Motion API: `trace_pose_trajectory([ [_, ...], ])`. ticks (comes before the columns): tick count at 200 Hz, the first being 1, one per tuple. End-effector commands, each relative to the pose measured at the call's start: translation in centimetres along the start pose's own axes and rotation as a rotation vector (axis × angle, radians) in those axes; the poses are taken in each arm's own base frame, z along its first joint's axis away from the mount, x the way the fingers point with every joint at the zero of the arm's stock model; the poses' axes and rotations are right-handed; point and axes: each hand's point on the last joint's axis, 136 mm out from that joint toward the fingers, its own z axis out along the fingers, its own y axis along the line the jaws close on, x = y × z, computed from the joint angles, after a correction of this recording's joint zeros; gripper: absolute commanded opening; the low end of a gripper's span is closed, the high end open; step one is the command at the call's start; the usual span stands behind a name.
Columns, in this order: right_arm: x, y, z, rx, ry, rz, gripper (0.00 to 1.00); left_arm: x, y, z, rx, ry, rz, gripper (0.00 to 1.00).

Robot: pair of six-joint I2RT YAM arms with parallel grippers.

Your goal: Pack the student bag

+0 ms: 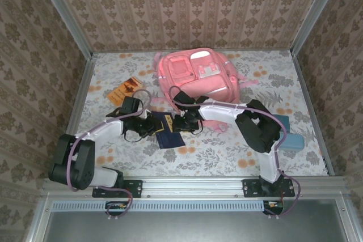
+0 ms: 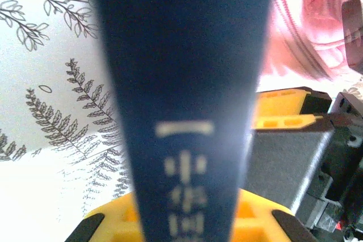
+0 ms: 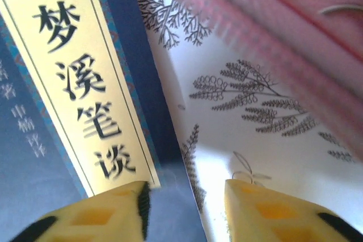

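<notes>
on the table [image 1: 227,152] — one student bag [image 1: 195,75], one blue book [image 1: 169,139], one orange book [image 1: 126,89].

- My left arm [image 1: 99,131] reaches low toward the blue book [image 1: 169,138] from its left; my left gripper [image 1: 153,126] clamps its spine.
- My right arm [image 1: 255,123] folds in from the book's right; my right gripper [image 3: 184,195] hangs over its edge with the fingers apart.

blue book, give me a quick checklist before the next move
1. Hold of left gripper on blue book: ok, the book fills the gap between its fingers.
2. Opening of right gripper: ok, a gap shows between its fingers.
3. Whether right gripper straddles the book's edge: ok, the edge runs between its fingers.
4. Main compartment of student bag open: cannot tell.
5. Nearness of student bag to the book: ok, it lies just beyond the arms.
</notes>
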Motion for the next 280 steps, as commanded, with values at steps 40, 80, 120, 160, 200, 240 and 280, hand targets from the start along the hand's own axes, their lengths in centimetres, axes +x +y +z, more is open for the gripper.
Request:
trace_pose_trajectory([
  [40,-2.7,3.2,-9.0,-0.313,-0.229,0.046,0.69,-2.8,-5.0,-4.7,0.09,-0.16,0.108,0.05],
  [80,-3.6,3.9,-13.9,-0.56,-0.348,0.14,0.84,-5.3,-11.2,-8.9,0.242,-0.33,0.181,0.03],
  [120,-4.8,5.1,-18.0,-0.786,-0.411,0.226,0.93,-8.0,-16.5,-12.2,0.404,-0.472,0.177,0.04],
  [160,-6.4,6.7,-20.3,-0.938,-0.434,0.297,0.96,-9.2,-20.5,-13.4,0.536,-0.51,0.144,0.03],
  [200,-8.2,7.6,-21.3,-1.067,-0.456,0.369,0.82,-9.7,-21.2,-13.2,0.579,-0.496,0.064,0.04],
  [240,-9.0,7.6,-21.9,-1.13,-0.479,0.41,0.67,-10.0,-20.3,-12.8,0.572,-0.508,0.017,0.04],
  [280,-9.1,6.6,-22.3,-1.124,-0.528,0.448,0.58,-10.4,-19.3,-12.4,0.547,-0.521,-0.008,0.03],
])
